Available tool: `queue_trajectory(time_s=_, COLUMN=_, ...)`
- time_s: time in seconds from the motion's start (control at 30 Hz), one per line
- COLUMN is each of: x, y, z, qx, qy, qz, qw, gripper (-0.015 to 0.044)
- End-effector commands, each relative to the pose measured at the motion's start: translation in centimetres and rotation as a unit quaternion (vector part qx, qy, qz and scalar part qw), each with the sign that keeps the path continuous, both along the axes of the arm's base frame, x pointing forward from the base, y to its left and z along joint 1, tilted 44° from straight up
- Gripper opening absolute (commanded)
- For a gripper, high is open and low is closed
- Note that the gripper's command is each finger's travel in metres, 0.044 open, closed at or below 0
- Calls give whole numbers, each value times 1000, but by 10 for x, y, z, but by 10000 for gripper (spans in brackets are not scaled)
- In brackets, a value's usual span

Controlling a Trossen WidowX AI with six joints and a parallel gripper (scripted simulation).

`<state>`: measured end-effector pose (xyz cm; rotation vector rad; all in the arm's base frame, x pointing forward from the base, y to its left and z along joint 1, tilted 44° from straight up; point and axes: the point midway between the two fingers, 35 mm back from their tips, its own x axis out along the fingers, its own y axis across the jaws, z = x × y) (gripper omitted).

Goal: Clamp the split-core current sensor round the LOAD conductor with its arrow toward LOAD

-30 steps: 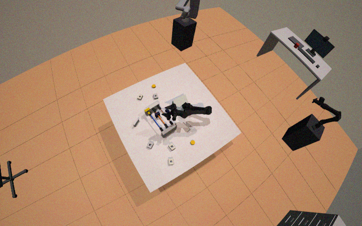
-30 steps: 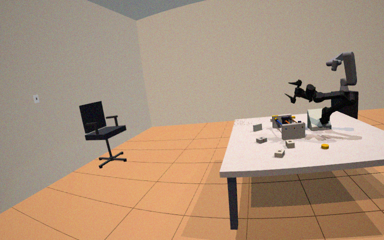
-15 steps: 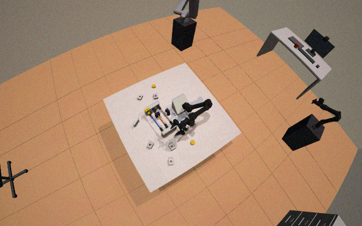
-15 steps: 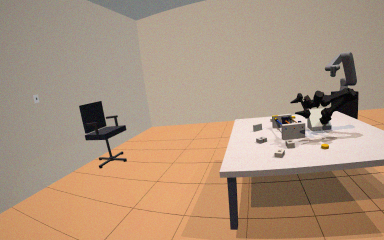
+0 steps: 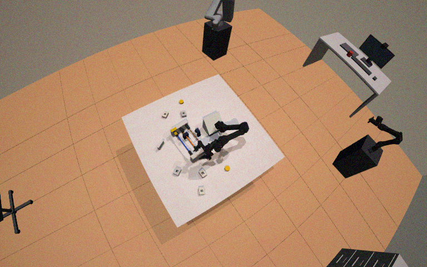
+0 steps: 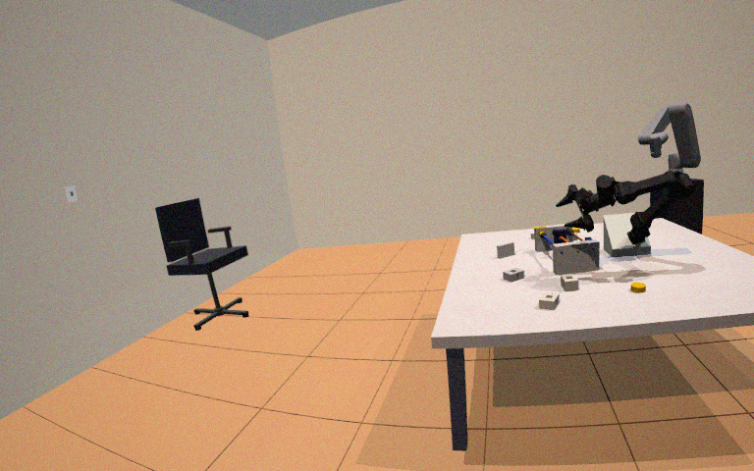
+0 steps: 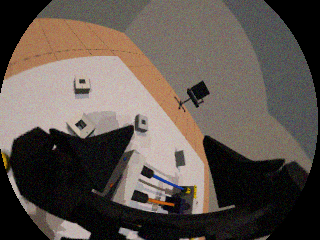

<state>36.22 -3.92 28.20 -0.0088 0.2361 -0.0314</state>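
Note:
A rack with light end walls [image 5: 197, 154] [image 6: 575, 257] [image 7: 131, 172] carries a blue conductor [image 5: 183, 144] [image 7: 167, 182], an orange conductor [image 5: 190, 141] [image 7: 160, 201] and a brown one [image 5: 193, 134]. Yellow markers [image 5: 173, 129] [image 7: 188, 190] sit at its far end; their lettering is unreadable. A dark blue block [image 5: 185, 134] sits at the orange conductor. Another dark blue piece [image 5: 197, 132], apparently the open sensor, stands on the table beside the rack; its arrow is not readable. My gripper [image 5: 202, 152] [image 6: 563, 215] [image 7: 169, 134] is open and empty above the rack's near end.
A pale sloped box [image 5: 210, 123] [image 6: 615, 235] stands beside the arm. Several small square blocks [image 5: 177, 171] [image 6: 549, 301] [image 7: 82, 85], yellow discs [image 5: 227, 168] [image 6: 638, 287] and an upright grey plate [image 5: 160, 144] [image 6: 505, 250] [image 7: 180, 158] stand around the rack.

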Motion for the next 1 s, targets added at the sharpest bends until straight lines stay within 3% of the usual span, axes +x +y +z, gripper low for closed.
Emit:
queue_trajectory(time_s=0.0, x=26, y=-40, z=-44, qx=25, qy=112, qz=-12, qw=993, gripper=440)
queue_trajectory(time_s=0.23, x=38, y=-113, z=-119, qx=119, qy=269, qz=-27, qw=955, gripper=440)
queue_trajectory(time_s=0.47, x=19, y=-181, z=-192, qx=261, qy=372, qz=-40, qw=890, gripper=440)
queue_trajectory(time_s=0.73, x=-25, y=-238, z=-261, qx=440, qy=413, qz=-51, qw=795, gripper=440)
queue_trajectory(time_s=0.97, x=-28, y=-242, z=-265, qx=453, qy=414, qz=-52, qw=788, gripper=440)
